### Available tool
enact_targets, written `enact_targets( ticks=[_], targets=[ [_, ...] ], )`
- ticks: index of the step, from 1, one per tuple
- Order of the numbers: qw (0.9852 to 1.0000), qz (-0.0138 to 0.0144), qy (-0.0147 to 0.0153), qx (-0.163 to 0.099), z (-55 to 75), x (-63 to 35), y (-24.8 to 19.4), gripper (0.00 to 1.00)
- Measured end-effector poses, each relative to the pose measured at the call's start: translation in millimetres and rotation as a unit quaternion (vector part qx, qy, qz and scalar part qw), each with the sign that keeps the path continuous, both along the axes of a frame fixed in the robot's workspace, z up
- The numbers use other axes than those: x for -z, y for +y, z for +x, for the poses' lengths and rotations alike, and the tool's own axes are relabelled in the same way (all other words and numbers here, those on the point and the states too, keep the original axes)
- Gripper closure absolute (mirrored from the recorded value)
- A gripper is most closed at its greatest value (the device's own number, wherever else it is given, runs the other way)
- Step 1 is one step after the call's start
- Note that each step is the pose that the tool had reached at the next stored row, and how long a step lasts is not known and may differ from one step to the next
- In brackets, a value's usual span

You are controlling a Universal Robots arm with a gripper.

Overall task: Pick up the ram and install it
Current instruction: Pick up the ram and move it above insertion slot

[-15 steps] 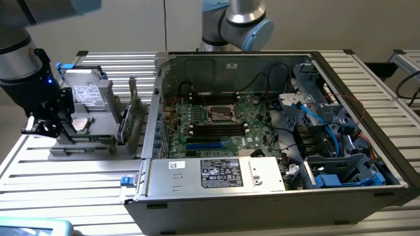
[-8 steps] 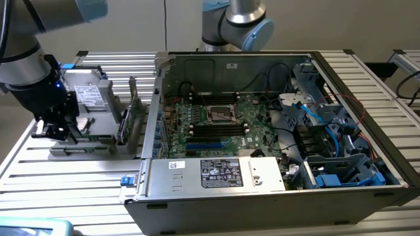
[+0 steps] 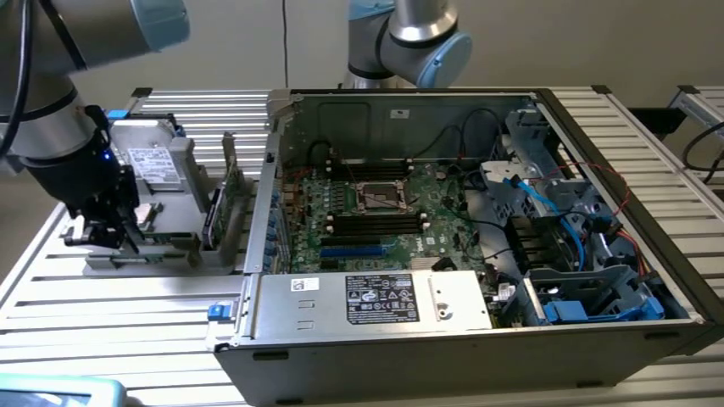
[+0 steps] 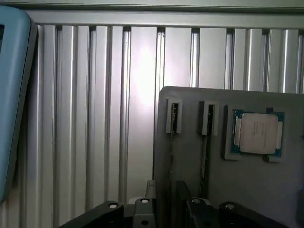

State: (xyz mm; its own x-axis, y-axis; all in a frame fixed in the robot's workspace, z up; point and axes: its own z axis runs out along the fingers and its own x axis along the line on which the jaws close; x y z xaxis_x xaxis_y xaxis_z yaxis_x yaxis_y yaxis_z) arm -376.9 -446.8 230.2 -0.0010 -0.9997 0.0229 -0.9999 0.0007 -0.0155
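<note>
The ram stands on edge in a slot of the grey holder plate, seen as a thin dark strip. A second thin stick sits in the neighbouring slot. My gripper hangs just above the plate with its jaws apart, one on each side of the first stick's line, holding nothing. In the exterior view my gripper is low over the near end of the holder, at the exterior view's left of the open computer case.
A processor chip lies in a pocket of the holder beside the sticks. A taller green card stands upright in the holder, on the side nearest the case. The motherboard shows black slots. A second arm rises behind the case.
</note>
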Motion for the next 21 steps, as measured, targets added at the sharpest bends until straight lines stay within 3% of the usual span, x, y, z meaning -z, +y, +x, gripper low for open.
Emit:
enact_targets(
  ticks=[7, 11, 21],
  targets=[
    [0.9990, 0.0020, 0.0000, 0.045, 0.0, 12.5, 0.2, 0.69],
    [0.9989, 0.0020, 0.0000, 0.046, 0.0, 13.3, 3.9, 0.69],
    [0.9989, 0.0040, 0.0002, 0.046, 0.0, 24.8, 4.2, 0.69]
  ],
)
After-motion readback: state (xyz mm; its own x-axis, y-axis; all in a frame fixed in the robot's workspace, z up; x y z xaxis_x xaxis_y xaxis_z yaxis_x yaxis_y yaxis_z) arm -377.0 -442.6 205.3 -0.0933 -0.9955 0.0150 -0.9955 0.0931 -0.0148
